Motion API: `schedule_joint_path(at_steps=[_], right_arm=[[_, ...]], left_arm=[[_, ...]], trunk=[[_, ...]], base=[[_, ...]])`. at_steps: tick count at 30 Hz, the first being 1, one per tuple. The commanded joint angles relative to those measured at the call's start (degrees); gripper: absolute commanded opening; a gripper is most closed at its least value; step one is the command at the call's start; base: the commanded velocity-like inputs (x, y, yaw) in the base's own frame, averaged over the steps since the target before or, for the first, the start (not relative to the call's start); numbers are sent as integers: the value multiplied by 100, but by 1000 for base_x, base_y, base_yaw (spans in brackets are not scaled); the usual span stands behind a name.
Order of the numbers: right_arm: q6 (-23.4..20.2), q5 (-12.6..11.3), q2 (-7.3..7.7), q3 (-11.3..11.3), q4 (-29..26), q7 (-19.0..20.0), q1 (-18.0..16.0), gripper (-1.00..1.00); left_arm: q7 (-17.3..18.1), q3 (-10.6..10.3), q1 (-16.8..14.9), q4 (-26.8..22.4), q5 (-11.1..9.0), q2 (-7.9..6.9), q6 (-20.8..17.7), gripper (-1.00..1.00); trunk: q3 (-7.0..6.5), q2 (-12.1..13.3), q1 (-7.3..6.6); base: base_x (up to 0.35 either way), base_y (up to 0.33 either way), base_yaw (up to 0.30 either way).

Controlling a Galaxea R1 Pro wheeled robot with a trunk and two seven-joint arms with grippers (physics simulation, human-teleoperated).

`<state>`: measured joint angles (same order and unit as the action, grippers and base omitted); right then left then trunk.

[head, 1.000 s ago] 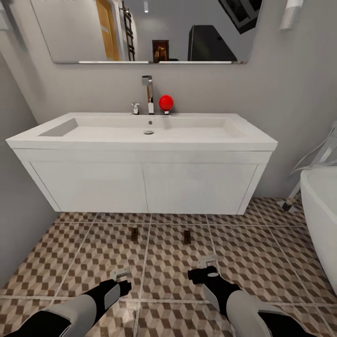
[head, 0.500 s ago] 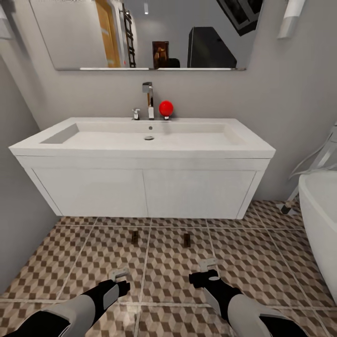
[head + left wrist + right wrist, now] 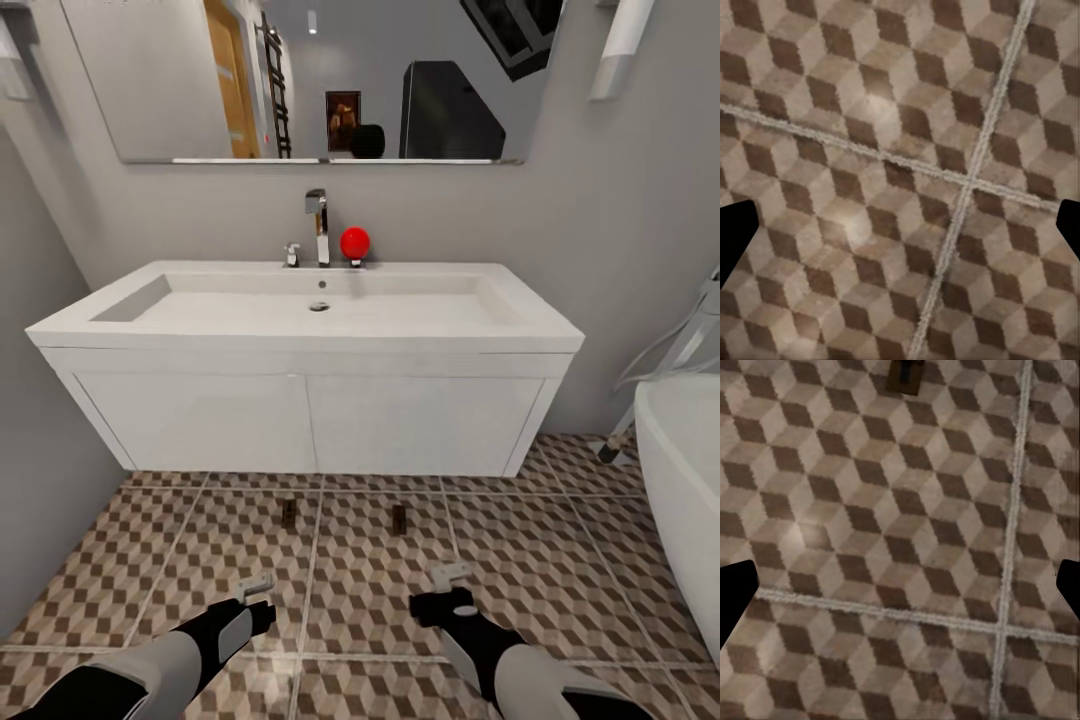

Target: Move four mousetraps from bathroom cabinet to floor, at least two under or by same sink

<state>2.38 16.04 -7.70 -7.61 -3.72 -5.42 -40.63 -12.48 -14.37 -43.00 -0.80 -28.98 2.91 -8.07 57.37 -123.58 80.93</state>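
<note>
The bathroom floor [image 3: 560, 560], tiled in a brown, beige and tan cube pattern with pale grout, spreads across the lower half of the head view. Above it, toward twelve o'clock, the wide white sink [image 3: 310, 310] sits on a white two-door vanity [image 3: 310, 420] against a grey wall. A long mirror [image 3: 300, 80] hangs over it. At three o'clock the curved white edge of a bathtub [image 3: 680, 470] comes in.

On the sink's back ledge stands a chrome tap [image 3: 317, 226], and just beside it, at its three o'clock, a red ball [image 3: 354, 243].

Two mousetraps lie on the floor just in front of the vanity, well apart from each other: one mousetrap [image 3: 289, 513] at eleven o'clock from the grippers and the other mousetrap [image 3: 398, 518] at about one o'clock; the second also shows in the right wrist view [image 3: 904, 375].

The left gripper [image 3: 256, 584] sits at seven o'clock and the right gripper [image 3: 451, 573] at five o'clock, both low over the tiles. Each holds nothing, its fingers spread wide apart, as the dark fingertips at the edges of both wrist views show.
</note>
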Motion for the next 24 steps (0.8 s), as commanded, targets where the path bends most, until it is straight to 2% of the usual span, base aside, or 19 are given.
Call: schedule_joint_path(at_steps=[1, 24], right_arm=[[62, 54, 7, -48, 8, -17, 5, 100], [245, 34, 84, -48, 10, -26, 271, 100]], left_arm=[[-26, -49, 3, -8, -46, 0, -28, 100], [-19, -49, 372, -7, -30, -8, -25, 100]], trunk=[[-14, 40, -23], [-427, 962, -529]], base=[[0, 0, 0], [0, 0, 0]])
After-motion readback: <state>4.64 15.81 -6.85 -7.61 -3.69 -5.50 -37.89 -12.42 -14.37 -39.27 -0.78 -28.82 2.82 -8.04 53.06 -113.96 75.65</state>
